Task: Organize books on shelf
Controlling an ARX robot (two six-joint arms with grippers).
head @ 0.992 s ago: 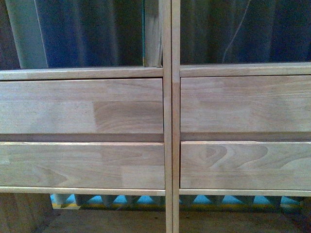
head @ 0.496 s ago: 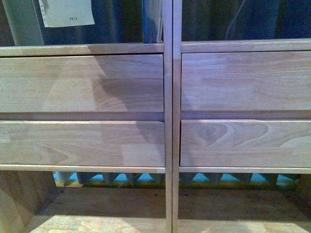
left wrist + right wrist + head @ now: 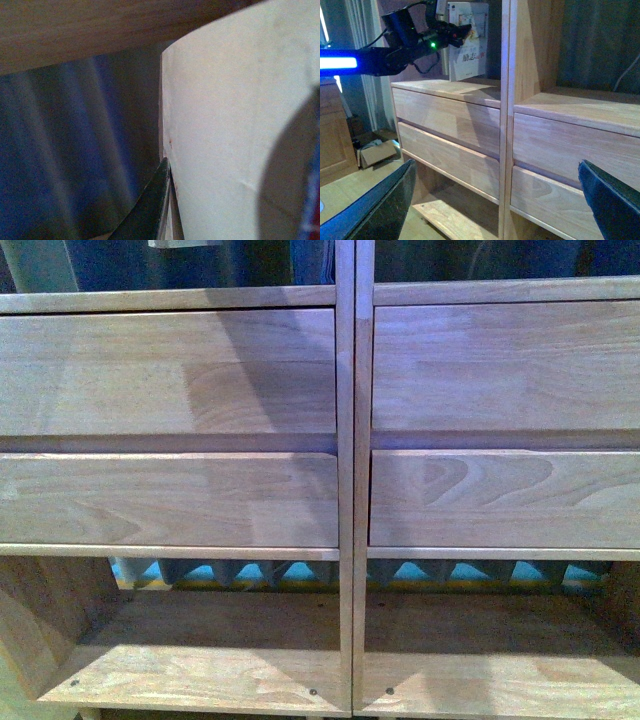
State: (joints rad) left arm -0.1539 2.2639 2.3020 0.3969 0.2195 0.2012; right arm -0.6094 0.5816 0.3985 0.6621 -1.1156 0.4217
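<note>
Pale book: upright in the shelf's upper left cubby, printed cover turned toward your right wrist camera. Its lower edge hangs clearly above the cubby floor.

Your left tool pinches the book at its outer edge, and the arm reaches in from the shelf's left side. In the left wrist view the white cover fills much of the right half, with one dark finger lying along its edge and a wood board overhead.

In the front view you get only a white sliver of the book at the top edge, above the four drawer fronts. Open lower cubbies sit beneath them.

Your right tool: fingers spread wide, nothing between them, clear of the shelf front and level with the drawers.
</note>
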